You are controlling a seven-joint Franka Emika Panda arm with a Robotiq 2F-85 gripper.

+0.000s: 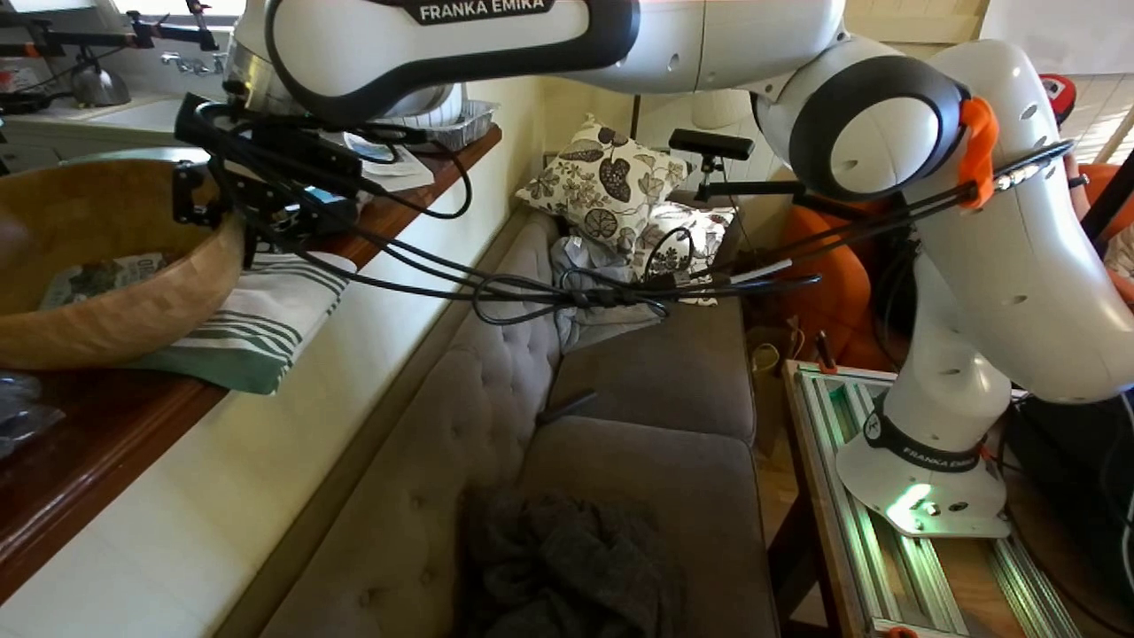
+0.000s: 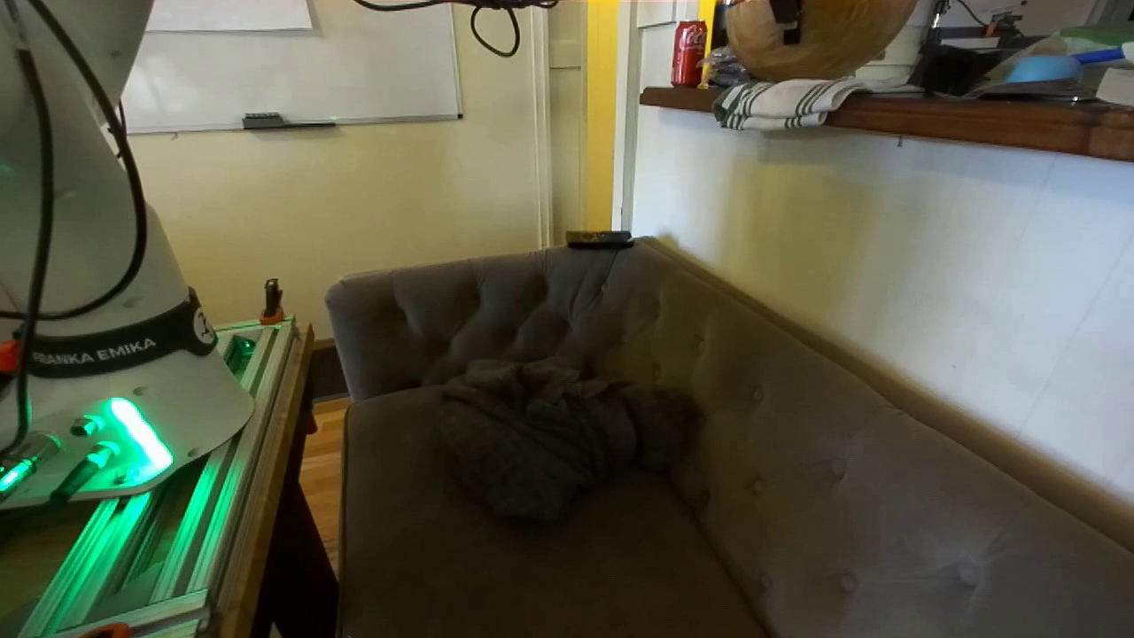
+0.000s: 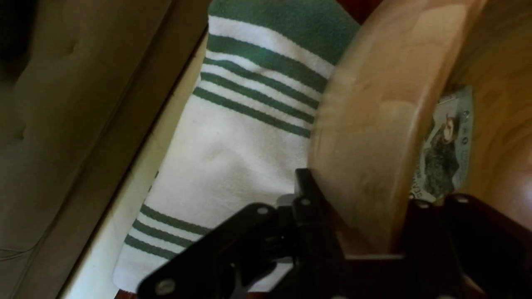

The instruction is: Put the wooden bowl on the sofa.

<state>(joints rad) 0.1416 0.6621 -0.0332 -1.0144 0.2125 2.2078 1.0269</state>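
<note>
The wooden bowl (image 1: pixel 151 310) is at the wooden ledge, over a folded towel. It also shows in an exterior view (image 2: pixel 828 44), cut off at the top, and in the wrist view (image 3: pixel 365 112). A pale printed packet (image 3: pixel 442 149) is inside it. My gripper (image 1: pixel 220 217) is shut on the bowl's wall at the rim, one finger inside and one outside, as the wrist view shows (image 3: pixel 361 199). Whether the bowl touches the towel is hard to tell. The grey-brown sofa (image 1: pixel 656 470) lies below the ledge, also in an exterior view (image 2: pixel 532 567).
The striped towel (image 3: pixel 241 158) hangs slightly over the edge of the ledge (image 1: pixel 106 443). A dark crumpled cloth (image 2: pixel 549 443) lies on the sofa seat. Patterned cushions (image 1: pixel 611 177) and a dark bar-shaped object (image 1: pixel 567 406) are on the sofa. A red can (image 2: pixel 689 53) stands on the ledge.
</note>
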